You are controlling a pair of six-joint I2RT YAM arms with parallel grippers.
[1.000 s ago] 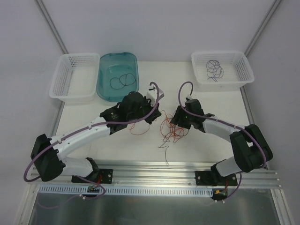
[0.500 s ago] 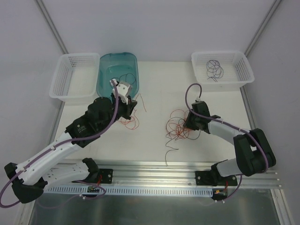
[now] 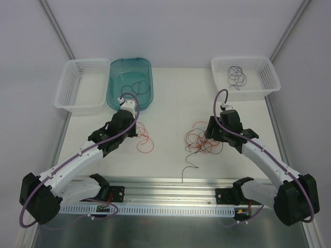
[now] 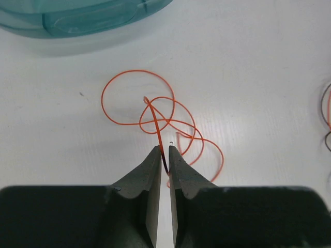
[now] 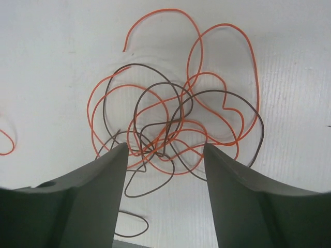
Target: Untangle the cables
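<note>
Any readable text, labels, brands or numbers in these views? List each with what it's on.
None readable. No print shows on the teal bin, left white basket, right white basket, table or orange cable.
The small board by the left arm's base is too small to read.

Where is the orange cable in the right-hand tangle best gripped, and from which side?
Probably the orange cable's free end: it arcs clear beyond the knot. Come straight down, jaws across it, since it lies flat.

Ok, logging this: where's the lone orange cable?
Top view: the orange cable lies left of centre, just below the teal bin, pinched in the shut left gripper, apart from the tangle further right.
</note>
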